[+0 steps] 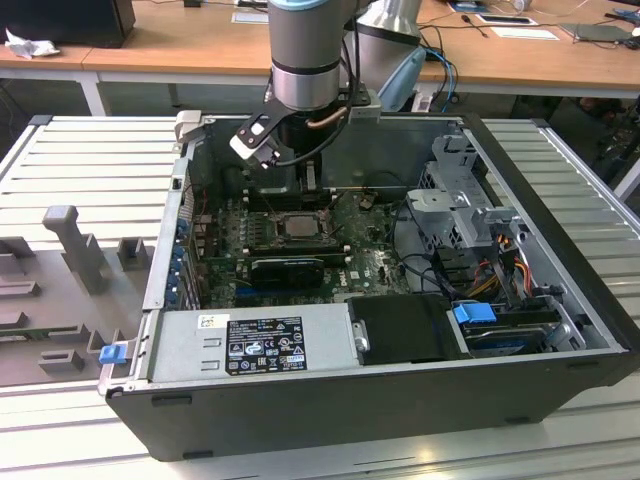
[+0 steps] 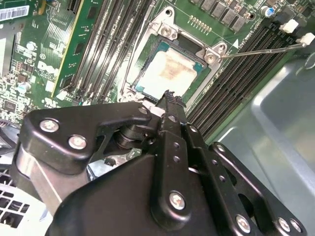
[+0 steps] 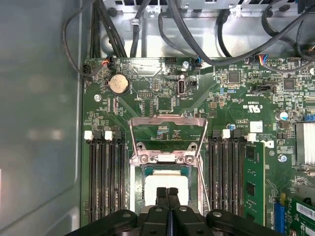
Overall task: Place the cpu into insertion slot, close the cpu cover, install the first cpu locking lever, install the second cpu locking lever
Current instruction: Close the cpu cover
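The cpu (image 3: 167, 181) lies flat in the insertion slot (image 3: 138, 187), its pale metal top facing up; it also shows in the second wrist view (image 2: 171, 70) and in the exterior view (image 1: 297, 226). The cpu cover (image 3: 168, 121), a silver frame with a square cut-out, stands swung open behind the socket. A thin locking lever (image 2: 261, 50) sticks out unlatched beside the socket. My gripper (image 3: 167, 192) is shut with nothing between its fingers. Its tip (image 2: 169, 94) hangs over the near edge of the cpu. Whether it touches the chip I cannot tell.
The motherboard sits inside an open computer case (image 1: 560, 250). Long black memory slots (image 3: 104, 177) flank the socket on both sides. Black cables (image 3: 197, 44) run along the board's far edge. A power supply (image 1: 255, 345) and a drive cage (image 1: 470, 215) stand inside the case walls.
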`<state>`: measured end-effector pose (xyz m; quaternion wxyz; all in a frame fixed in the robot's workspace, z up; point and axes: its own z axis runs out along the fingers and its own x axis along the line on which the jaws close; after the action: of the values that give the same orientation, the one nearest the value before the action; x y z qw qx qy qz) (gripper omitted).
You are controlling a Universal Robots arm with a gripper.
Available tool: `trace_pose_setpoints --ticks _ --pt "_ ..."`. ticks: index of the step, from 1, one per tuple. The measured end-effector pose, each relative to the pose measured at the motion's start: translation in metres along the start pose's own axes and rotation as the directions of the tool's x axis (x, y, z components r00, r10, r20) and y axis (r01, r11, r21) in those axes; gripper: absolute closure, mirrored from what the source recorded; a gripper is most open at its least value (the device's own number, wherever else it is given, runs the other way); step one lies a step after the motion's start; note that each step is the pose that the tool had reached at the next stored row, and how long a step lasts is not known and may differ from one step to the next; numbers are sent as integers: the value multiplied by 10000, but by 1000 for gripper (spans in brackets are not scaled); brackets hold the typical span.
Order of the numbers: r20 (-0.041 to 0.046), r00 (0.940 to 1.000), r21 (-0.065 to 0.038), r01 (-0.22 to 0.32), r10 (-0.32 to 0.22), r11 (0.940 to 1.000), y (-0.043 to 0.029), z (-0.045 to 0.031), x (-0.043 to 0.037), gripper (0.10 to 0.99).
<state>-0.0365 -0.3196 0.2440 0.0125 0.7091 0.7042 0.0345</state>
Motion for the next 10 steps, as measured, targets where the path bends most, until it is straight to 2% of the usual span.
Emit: trace_pose_setpoints --ticks 10 --pt "0 10000 0 0 0 10000 7 -98 3 980"
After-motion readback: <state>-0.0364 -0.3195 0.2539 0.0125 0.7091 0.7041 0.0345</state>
